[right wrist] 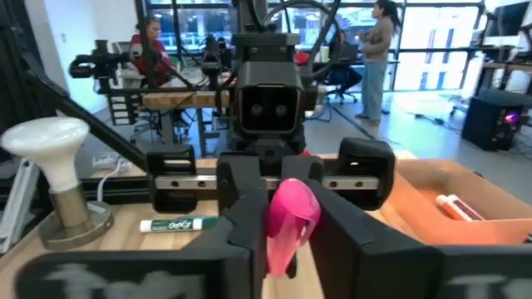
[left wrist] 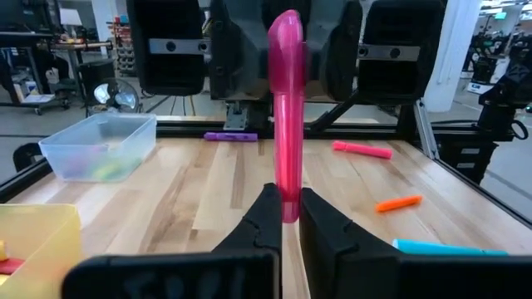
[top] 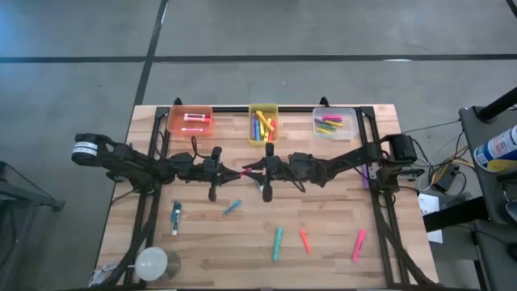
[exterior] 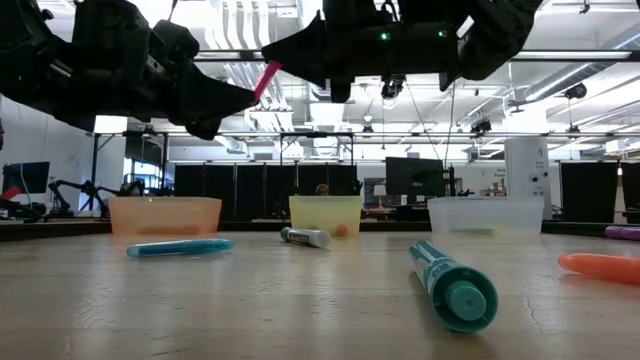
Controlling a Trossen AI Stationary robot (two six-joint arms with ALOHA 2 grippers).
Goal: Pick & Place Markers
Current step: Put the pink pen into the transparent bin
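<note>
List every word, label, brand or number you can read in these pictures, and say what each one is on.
"EXPO", or so it looks, only just readable: on the white marker lying on the table beside the white bulb-shaped object.
Blue and white can right of the table: printed label, too small to read.
Markers in the orange bin: label bands, too small to read.
Pink marker between the two grippers: no readable print.
Nothing else legible.
</note>
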